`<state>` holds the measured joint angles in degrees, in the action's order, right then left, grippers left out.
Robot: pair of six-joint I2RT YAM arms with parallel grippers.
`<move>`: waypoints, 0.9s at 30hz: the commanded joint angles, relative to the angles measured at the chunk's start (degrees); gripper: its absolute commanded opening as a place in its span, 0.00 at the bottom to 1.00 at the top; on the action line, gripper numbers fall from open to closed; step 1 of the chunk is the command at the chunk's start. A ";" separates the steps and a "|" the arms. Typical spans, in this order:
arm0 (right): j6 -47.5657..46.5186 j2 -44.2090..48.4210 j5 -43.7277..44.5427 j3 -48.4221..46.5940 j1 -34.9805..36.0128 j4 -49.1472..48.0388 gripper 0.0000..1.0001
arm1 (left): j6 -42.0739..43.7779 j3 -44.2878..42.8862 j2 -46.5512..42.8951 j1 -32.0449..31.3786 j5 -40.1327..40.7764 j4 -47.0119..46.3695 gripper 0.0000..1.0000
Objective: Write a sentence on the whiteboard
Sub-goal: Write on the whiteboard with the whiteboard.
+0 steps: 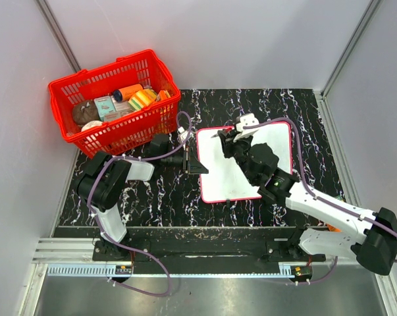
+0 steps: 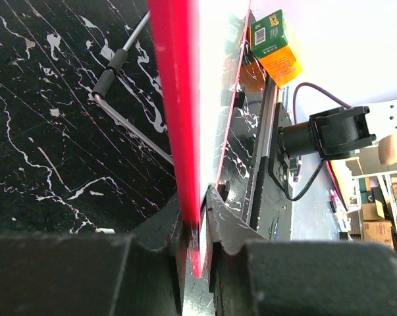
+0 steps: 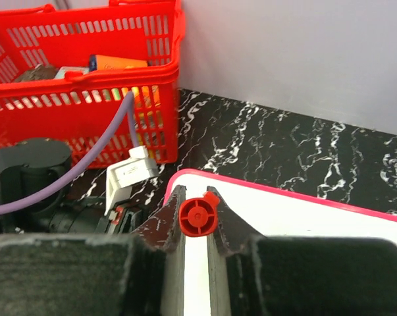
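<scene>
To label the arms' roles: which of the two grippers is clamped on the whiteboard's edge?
The left gripper: it pinches the whiteboard by its red edge. The right gripper grips a red marker instead.

whiteboard (image 1: 219,176) 1 | red basket (image 1: 116,135) 1 | red marker (image 3: 198,216) 1

no text can be read, green box (image 2: 269,33) with a barcode patch and print too small to make out, packets (image 1: 106,105) in the red basket (image 1: 112,137) with blurred labels
</scene>
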<state>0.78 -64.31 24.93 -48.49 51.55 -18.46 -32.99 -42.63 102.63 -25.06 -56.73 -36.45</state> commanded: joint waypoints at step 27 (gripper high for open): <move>5.73 2.79 -20.27 1.82 -13.67 0.53 0.00 | 4.17 -0.70 -0.32 -0.52 1.27 1.73 0.00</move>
<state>5.50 -59.70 5.98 -46.15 37.50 -17.96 -32.58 -42.72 102.48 -25.06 -56.77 -35.70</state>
